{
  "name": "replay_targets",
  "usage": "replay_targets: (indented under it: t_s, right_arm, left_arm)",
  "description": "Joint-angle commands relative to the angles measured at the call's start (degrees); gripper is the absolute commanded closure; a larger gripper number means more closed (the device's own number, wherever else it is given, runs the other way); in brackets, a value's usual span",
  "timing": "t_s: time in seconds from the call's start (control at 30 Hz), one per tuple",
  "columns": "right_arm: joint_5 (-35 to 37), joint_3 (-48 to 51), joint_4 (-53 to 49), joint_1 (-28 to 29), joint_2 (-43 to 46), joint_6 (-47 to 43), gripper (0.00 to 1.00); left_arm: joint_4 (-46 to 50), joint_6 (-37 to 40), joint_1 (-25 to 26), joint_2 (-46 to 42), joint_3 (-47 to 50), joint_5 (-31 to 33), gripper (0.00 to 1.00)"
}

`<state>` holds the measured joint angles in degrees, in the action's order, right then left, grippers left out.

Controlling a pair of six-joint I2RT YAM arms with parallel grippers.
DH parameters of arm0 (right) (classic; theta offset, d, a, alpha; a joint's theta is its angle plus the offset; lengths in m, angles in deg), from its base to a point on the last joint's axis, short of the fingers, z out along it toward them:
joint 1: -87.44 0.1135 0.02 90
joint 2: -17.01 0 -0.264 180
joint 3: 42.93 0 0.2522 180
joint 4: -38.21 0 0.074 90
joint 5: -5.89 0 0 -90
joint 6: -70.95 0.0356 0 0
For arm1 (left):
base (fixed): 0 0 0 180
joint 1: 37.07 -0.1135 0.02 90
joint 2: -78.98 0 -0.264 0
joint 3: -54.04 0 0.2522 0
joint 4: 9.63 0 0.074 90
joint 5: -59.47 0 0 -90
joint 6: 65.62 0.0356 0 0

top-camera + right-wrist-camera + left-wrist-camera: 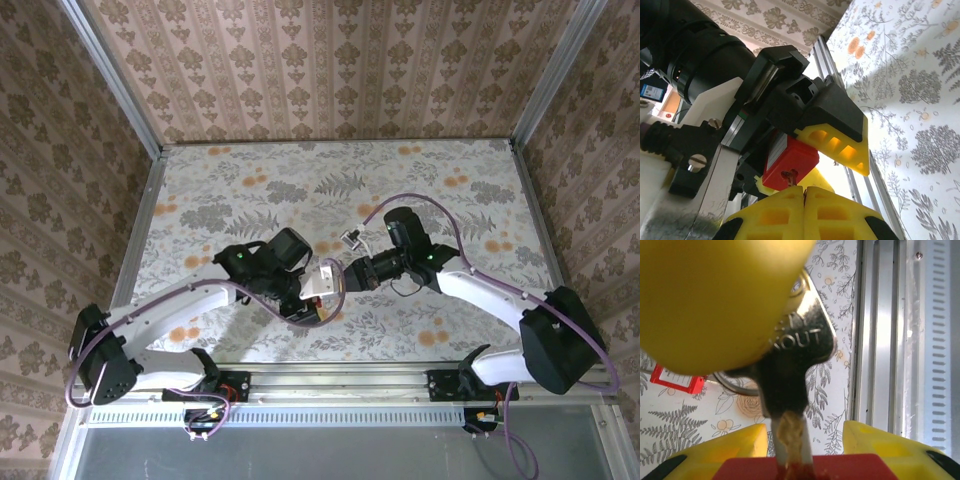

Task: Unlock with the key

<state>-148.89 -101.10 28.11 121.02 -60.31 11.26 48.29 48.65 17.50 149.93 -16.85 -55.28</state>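
My left gripper [804,426] is shut on a red padlock [840,467], its yellow fingers [900,450] at either side of the body. The key [800,355], dark metal with a stamped head, stands with its blade in the padlock's keyhole. My right gripper [804,192] is shut on the key [791,176], and its yellow finger [705,300] covers the top of the left wrist view. In the right wrist view the padlock [790,157] sits just beyond my shut fingertips. From above, both grippers meet at mid-table, left [312,290] and right [347,275].
A red tag [677,380] with a thin wire ring shows against the flowered tabletop [250,190]. My right wrist camera sticks out just behind the grippers. An aluminium rail [330,380] runs along the near edge. Patterned walls enclose the table.
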Motion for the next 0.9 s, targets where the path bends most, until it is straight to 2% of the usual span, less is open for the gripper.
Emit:
replay_targets:
  t_s: [0.0,0.1,0.17,0.27,0.33,0.4,0.63,0.7,0.87]
  right_arm:
    - [6.9,2.0,10.9,5.5,-1.2,1.2,1.00]
    - [8.5,3.8,16.7,6.9,0.1,4.2,1.00]
    - [7.7,3.5,16.1,7.0,0.5,4.1,1.00]
    - [6.5,2.1,10.8,6.5,1.1,0.9,1.00]
    - [5.7,0.3,5.3,6.0,1.5,-2.0,1.00]
    - [6.0,-0.4,4.3,5.9,2.0,-2.4,1.00]
    - [14.0,2.7,4.0,4.9,6.4,-2.5,1.00]
    - [14.8,3.4,3.2,4.1,7.6,-2.6,1.00]
    - [14.2,4.4,2.8,2.9,8.9,-2.2,1.00]
  left_arm:
    - [-29.9,2.8,1.9,-1.6,-4.9,-13.5,1.00]
    - [-34.8,-1.1,0.0,-1.5,-3.6,-21.6,1.00]
    - [-36.0,-1.0,-0.2,-1.4,-2.9,-23.9,1.00]
    - [-30.2,1.2,0.1,1.6,-6.0,-28.5,1.00]
    - [-24.6,4.8,1.2,3.9,-8.5,-27.2,1.00]
    - [-24.7,5.6,1.6,4.9,-8.8,-25.3,1.00]
    - [-39.2,-0.6,-2.5,2.2,-4.0,-21.4,1.00]
    - [-40.4,-1.4,-3.3,1.2,-3.1,-21.0,0.92]
    - [-40.4,-0.7,-4.1,0.1,-1.5,-20.1,0.95]
